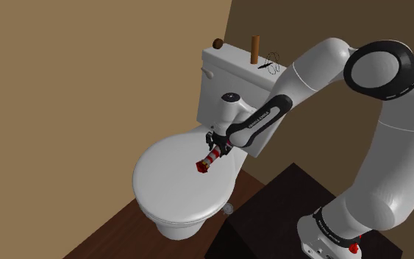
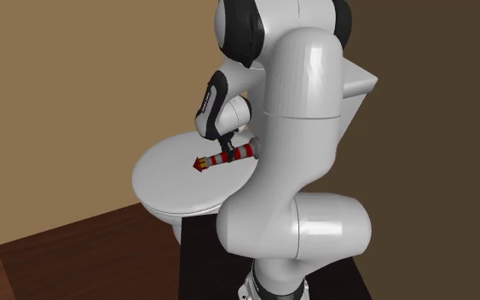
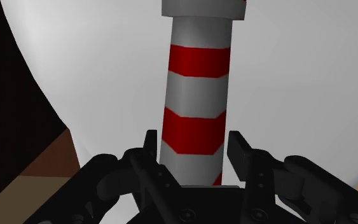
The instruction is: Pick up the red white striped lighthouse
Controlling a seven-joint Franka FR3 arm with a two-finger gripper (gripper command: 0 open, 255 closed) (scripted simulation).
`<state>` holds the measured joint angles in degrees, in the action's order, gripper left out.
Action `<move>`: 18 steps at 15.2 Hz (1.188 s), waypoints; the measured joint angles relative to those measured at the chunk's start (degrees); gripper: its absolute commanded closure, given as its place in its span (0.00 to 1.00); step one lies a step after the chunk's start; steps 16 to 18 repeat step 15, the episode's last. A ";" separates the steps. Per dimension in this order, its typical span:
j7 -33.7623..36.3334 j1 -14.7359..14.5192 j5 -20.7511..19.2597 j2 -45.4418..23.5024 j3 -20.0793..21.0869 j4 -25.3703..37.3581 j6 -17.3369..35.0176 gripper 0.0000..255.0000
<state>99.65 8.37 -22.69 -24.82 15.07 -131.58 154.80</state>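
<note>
Over the toilet lid, gripper fingers clamped the red-white lighthouse, top toward shoulder-view 7 o'clock; grasp looked done, lift-off unconfirmed.

Arm arched over, wrist tilted down; fingers clasp the lighthouse.

Red-and-white striped lighthouse sits pinched around its middle between my fingers, tipped nearly flat, red cap over the toilet lid.
</note>
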 measured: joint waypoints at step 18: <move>-5.99 3.58 7.85 10.31 5.08 -1.24 -8.47 1.00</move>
